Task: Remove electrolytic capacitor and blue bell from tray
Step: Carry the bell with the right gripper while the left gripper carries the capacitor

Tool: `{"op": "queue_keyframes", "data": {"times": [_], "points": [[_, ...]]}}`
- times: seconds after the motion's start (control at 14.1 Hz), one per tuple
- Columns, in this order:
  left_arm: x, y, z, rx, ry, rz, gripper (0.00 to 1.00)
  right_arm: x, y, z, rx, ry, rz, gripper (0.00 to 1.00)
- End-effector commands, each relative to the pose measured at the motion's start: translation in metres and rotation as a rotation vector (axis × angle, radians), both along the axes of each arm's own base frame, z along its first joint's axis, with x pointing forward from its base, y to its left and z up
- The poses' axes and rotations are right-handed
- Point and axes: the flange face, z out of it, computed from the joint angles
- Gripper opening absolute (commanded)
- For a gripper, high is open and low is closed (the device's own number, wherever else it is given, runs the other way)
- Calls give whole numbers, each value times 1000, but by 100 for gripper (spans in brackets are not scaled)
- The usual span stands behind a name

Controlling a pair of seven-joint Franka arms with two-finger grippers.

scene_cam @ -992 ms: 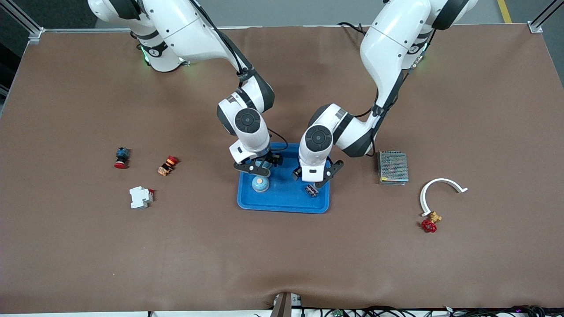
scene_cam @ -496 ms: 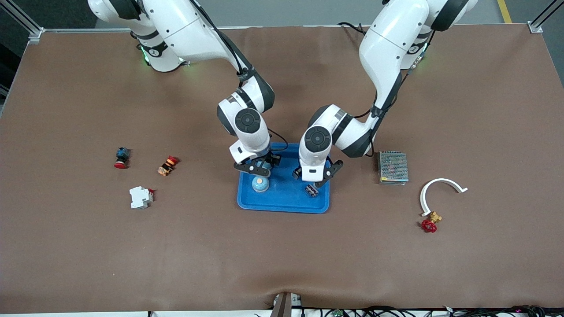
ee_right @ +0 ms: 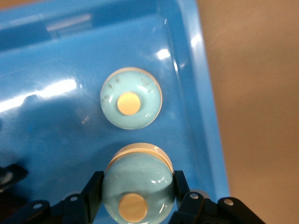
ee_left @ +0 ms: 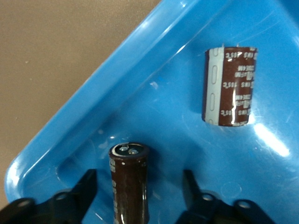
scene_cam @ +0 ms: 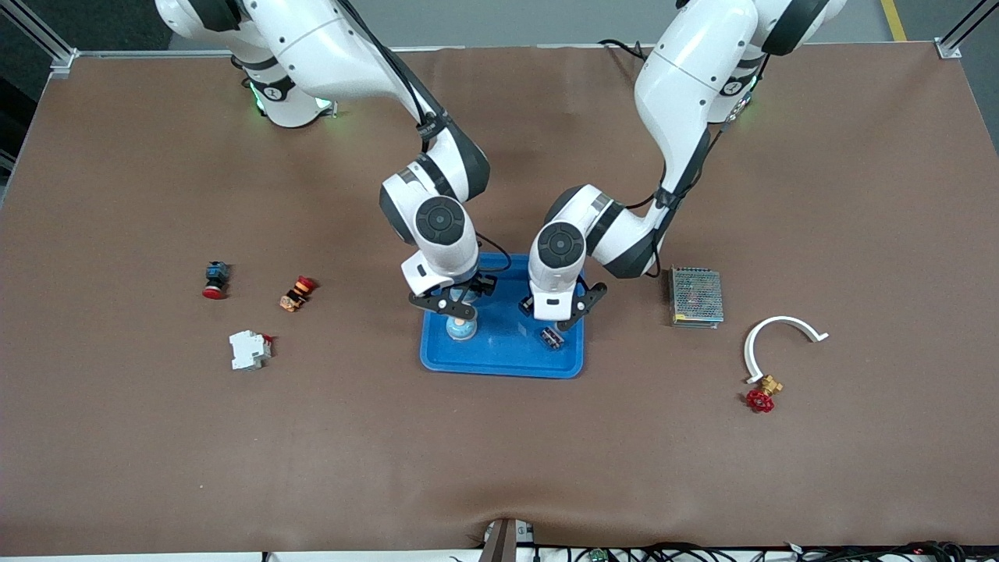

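Note:
A blue tray (scene_cam: 499, 361) lies mid-table. My right gripper (scene_cam: 456, 306) is over the tray's end toward the right arm. In the right wrist view it (ee_right: 136, 191) is shut on a light blue bell (ee_right: 138, 177) with a tan button. A second bell (ee_right: 131, 103) sits in the tray beside it, also seen in the front view (scene_cam: 461, 329). My left gripper (scene_cam: 556, 320) is over the tray's other end. In the left wrist view it (ee_left: 138, 196) is open, with a brown capacitor (ee_left: 129, 182) between the jaws, clear of both fingers. A second capacitor (ee_left: 230, 86) lies in the tray.
Toward the right arm's end lie a red push button (scene_cam: 214, 279), an orange-red switch (scene_cam: 297, 293) and a white breaker (scene_cam: 250, 350). Toward the left arm's end lie a metal mesh box (scene_cam: 695, 296), a white curved clamp (scene_cam: 780, 339) and a red-handled valve (scene_cam: 762, 394).
Both grippers stay over the tray. The right arm's wrist has shifted slightly toward the right arm's end of the table. The left arm has barely moved.

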Motion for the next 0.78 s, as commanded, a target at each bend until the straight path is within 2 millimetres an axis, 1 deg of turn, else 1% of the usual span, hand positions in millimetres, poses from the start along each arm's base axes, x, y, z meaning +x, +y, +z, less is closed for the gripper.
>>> {"op": "queue_keyframes", "data": {"times": [0.0,0.07,0.14,0.21,0.28,0.43,0.57,0.64,0.71], "points": [[1,-3,6,9,-26,14,34,21,-26,35,16,9,71,0],[1,-3,6,9,-26,12,27,28,-41,44,18,18,108,0],[1,-3,6,9,-26,12,24,34,-56,50,14,37,144,0],[1,-2,6,9,-26,15,15,39,-67,57,19,40,179,0],[2,-2,7,8,-27,15,9,46,-83,63,24,35,206,0],[2,-2,7,9,-27,16,2,57,-111,73,37,26,276,0],[6,1,12,4,-34,16,2,69,-145,71,42,27,336,0],[9,2,16,1,-39,18,3,74,-163,66,34,31,364,0],[9,0,22,7,-48,3,3,79,-175,64,32,28,379,0]]}}
